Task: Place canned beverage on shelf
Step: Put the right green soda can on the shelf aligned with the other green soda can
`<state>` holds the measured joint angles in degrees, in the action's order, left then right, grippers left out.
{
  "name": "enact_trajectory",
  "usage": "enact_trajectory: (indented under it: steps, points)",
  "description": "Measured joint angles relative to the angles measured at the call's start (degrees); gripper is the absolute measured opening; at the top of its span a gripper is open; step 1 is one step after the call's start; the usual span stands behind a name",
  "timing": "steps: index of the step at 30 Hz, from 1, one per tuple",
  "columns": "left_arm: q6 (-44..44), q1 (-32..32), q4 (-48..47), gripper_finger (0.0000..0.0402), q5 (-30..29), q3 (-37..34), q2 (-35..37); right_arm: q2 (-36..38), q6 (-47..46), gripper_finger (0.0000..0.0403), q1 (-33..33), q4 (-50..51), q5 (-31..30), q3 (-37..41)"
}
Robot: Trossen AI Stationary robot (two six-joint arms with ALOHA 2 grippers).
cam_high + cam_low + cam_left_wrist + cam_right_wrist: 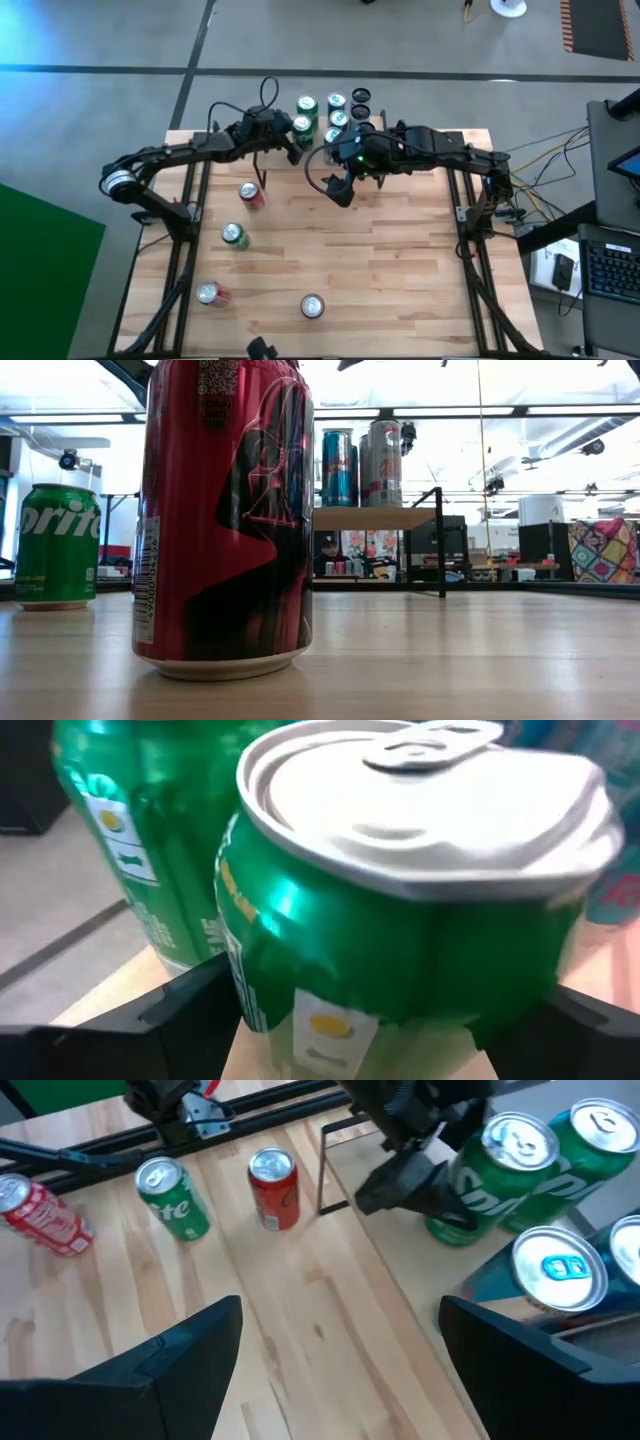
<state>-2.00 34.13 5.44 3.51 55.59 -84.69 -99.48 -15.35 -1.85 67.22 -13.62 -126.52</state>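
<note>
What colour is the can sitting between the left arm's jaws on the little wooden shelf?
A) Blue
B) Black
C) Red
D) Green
D: the left wrist view shows a green aluminium can with a silver top between the left gripper's open jaws, and the high view shows it standing on the small light-wood shelf with thin black legs.

A green can [302,127] stands upright on the light-wood shelf [375,518] beside other cans.
</note>
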Motion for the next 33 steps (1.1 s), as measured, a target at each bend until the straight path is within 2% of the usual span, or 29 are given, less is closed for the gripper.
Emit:
enact_trajectory:
  steps: [11, 18, 23, 29, 33]
  points:
    - [-0.1, 0.0, -5.9, 0.0372, 0.2, 1.1, 4.2, 0.0, 0.6, 0.0327, -1.5, 0.4, 0.2, 0.0]
    - [2.1, 0.0, -16.6, 0.0380, -1.1, 1.0, 9.5, 0.0, -1.8, 0.0327, -1.5, 6.7, 0.2, 0.0]
    - [3.7, 0.3, -17.5, 0.0362, -7.1, -0.2, 10.5, 0.0, -3.4, 0.0327, -1.1, 7.6, 0.1, 0.0]
    - [1.8, 0.7, -16.6, 0.0325, -13.0, -0.2, 8.1, 0.0, -4.2, 0.0327, -1.0, 7.5, 0.1, 0.0]
    - [0.9, 0.8, -15.5, 0.0310, -13.4, -0.2, 6.6, 0.4, -4.5, 0.0327, -0.6, 7.6, 0.1, 0.0]
